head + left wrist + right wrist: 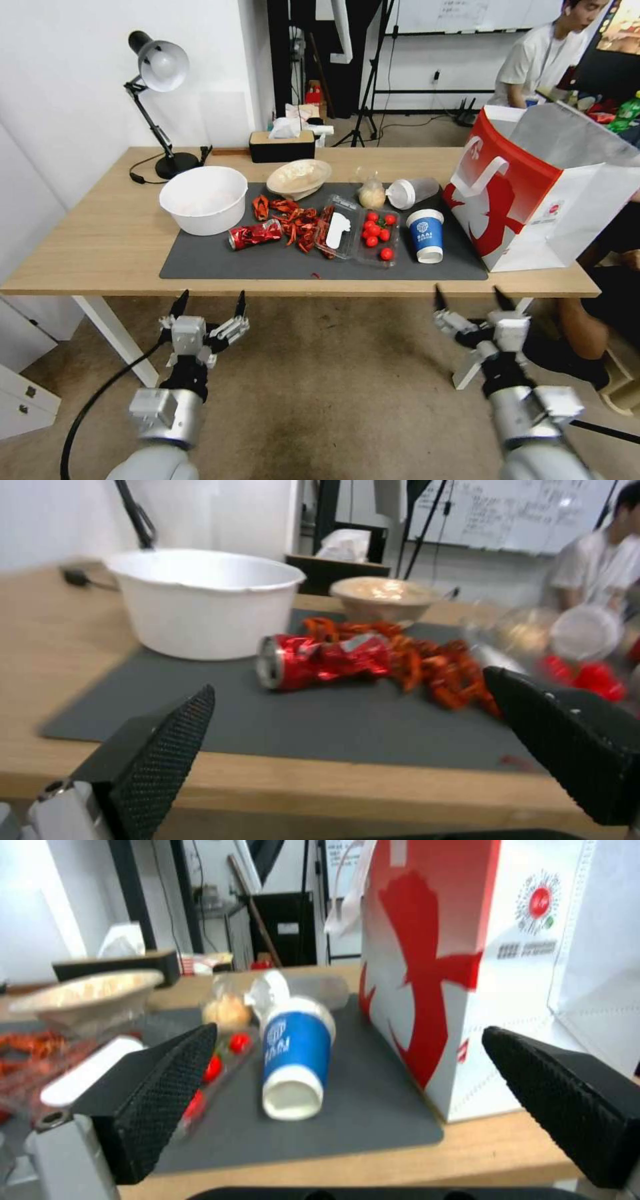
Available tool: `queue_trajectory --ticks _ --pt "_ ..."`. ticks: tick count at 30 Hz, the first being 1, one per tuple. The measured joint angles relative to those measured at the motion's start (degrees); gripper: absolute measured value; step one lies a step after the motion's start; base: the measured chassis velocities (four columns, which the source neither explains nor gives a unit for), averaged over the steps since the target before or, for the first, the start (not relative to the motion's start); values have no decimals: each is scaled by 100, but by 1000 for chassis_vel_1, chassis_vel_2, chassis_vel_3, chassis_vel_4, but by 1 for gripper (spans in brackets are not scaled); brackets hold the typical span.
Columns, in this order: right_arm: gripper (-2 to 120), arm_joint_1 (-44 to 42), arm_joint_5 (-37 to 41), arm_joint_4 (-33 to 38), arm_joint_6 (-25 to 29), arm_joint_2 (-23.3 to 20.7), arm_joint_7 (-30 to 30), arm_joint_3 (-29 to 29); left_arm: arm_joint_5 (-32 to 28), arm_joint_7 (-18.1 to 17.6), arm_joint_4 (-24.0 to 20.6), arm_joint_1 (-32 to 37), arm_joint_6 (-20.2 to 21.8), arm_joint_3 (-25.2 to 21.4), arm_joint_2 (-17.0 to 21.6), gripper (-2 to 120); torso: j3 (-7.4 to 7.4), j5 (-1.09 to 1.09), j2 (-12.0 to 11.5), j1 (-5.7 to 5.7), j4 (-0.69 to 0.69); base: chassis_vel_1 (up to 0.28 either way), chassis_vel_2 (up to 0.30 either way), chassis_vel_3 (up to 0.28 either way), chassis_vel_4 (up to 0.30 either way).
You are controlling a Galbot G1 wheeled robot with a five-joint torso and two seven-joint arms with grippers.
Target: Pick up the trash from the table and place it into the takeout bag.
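I hold both arms low, in front of the desk's near edge, short of any contact. The left gripper faces the near-left part of the dark grey mat; its jaws stand wide apart with nothing between them. In the left wrist view the crushed red can lies on its side between the two fingertips, so this arm appears lined up on it.

Reading the mat from left to right:
- white tub at the mat's left edge
- crushed red can beside it, touching the red shell scraps
- beige shallow bowl on the mat's far edge
- clear tray with small tomatoes, mid-mat
- knotted clear bag and clear plastic cup with white lid, the cup lying on its side
- blue paper cup, lying on its side

The takeout bag stands open on the desk's right end, its red face toward the trash and its mouth upward, which I judge suits dropping items in from above. No trash is in hand yet.

The right gripper hangs before the near-right edge, jaws also fully spread and empty. Its wrist view frames the blue paper cup and the bag's corner.
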Motion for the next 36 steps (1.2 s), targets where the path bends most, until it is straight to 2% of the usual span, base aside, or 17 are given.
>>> queue_trajectory --ticks 2,8,12,20,22,26,30,33,36 --pt "100 51 155 4 -33 -52 3 52 -286 -39 -33 -135 196 76 -31 100 0 0 0 0 -2 0 0 0 0" --pt "100 119 213 -141 143 -206 5 4 -428 -58 242 -212 -180 119 64 100 0 1 0 0 0 0 0 0 0" --pt "100 176 255 -210 349 -319 67 -34 -418 -13 304 -241 -263 106 99 100 0 -1 0 0 0 0 0 0 0" --pt "100 658 729 -632 273 -968 496 -256 -391 90 403 -288 -305 91 72 100 0 0 0 0 0 0 0 0 0" --pt "100 1105 1074 -1009 80 -1348 839 -470 -369 119 425 -295 -308 94 47 100 0 3 0 0 0 0 0 0 0" --pt "100 1738 1529 -1456 -180 -1696 1286 -781 -333 141 432 -286 -313 83 32 100 0 2 0 1 0 0 0 0 0" --pt "100 2241 1732 -1785 -286 -1902 1545 -1078 -318 150 432 -264 -340 57 19 100 1 1 0 0 0 0 0 0 0" --pt "100 2930 2132 -2146 -370 -2062 1883 -1591 -297 161 432 -232 -392 33 -7 100 1 0 0 0 -1 0 0 0 0" --pt "100 3228 2287 -2312 -417 -2096 1992 -1821 -285 163 431 -215 -420 23 -19 100 0 -1 0 1 1 0 0 0 0"
